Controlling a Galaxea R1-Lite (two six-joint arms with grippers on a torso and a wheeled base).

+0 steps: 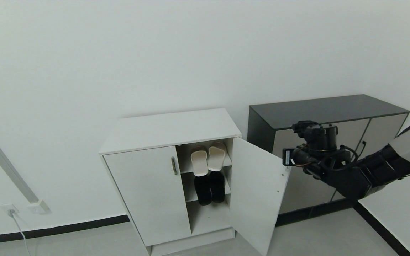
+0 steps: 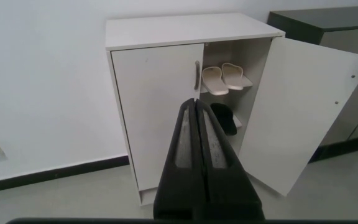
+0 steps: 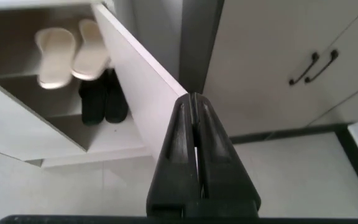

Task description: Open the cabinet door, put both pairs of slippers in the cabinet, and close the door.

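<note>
Cream slippers (image 1: 208, 160) on the cabinet's (image 1: 169, 129) upper shelf, black slippers (image 1: 209, 188) on the shelf below, so only shutting the open door (image 1: 258, 192) appears left; right gripper (image 3: 194, 124), near the door's free edge, and left gripper (image 2: 196, 124) both have fingers together, empty.

White cabinet (image 1: 169, 129), right door (image 1: 258, 192) open; cream slippers (image 1: 208, 160) top shelf, black slippers (image 1: 209, 187) shelf below.

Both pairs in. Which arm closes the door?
Right, probably. The right gripper is beside the outer face of the open door, placed to push it shut; the left gripper faces the cabinet from farther off.
</note>
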